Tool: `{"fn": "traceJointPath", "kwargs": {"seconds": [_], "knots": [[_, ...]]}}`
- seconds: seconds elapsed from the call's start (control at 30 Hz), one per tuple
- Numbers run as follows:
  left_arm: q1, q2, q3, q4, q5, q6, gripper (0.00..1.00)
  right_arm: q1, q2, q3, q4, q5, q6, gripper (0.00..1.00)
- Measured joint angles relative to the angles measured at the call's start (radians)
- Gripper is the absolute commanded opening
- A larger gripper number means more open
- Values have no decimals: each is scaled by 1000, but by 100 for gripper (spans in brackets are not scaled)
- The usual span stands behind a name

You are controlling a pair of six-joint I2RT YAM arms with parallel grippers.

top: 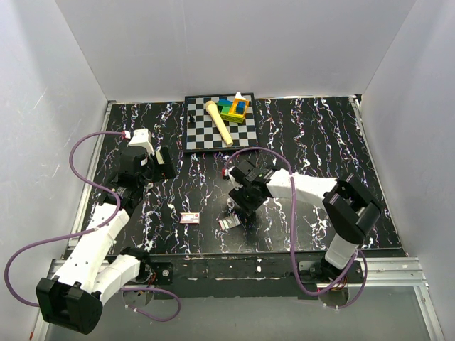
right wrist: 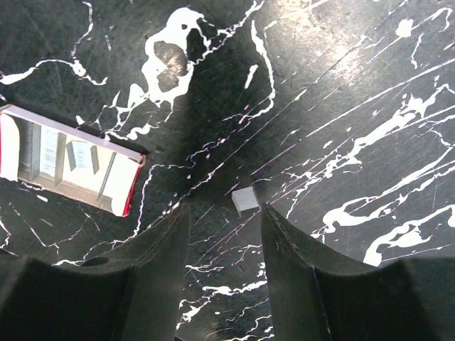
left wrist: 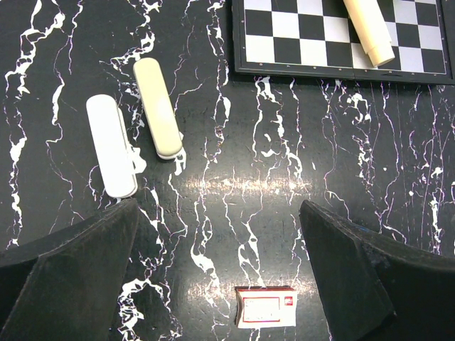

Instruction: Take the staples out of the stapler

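My right pincer (right wrist: 224, 234) hangs half-spread over a small silvery staple strip (right wrist: 244, 199) on the black marbled counter (right wrist: 341, 106), lined up for pinching; left pincer (left wrist: 220, 263) is spread wide.

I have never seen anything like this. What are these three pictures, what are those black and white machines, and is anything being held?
Two robot arms are bolted to a marbled black table. One picture looks down from above; the other two come from cameras on each wrist. The left hand is wide open, holding nothing, behind and to the left of a small red-and-white box, with two pale capsule-shaped pieces nearby. The right hand is partly open over a tiny grey piece, possibly staples, apparently not gripping it; an opened box lies beside. A chessboard with toys sits at the back.
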Motion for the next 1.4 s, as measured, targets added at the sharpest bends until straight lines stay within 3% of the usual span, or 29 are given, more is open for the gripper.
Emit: {"fn": "traceJointPath", "kwargs": {"seconds": [0.33, 0.73, 1.1, 1.4], "knots": [[0, 3, 0, 0, 6, 0, 98, -14, 40, 0, 2, -9, 29, 49], [0, 6, 0, 0, 13, 0, 98, -17, 45, 5, 2, 16, 79, 35], [0, 6, 0, 0, 16, 0, 98, 10, 42, 5, -23, 80, 139, 14], [0, 5, 0, 0, 18, 0, 98, 47, 1, 4, -61, 98, 170, 13]]}}
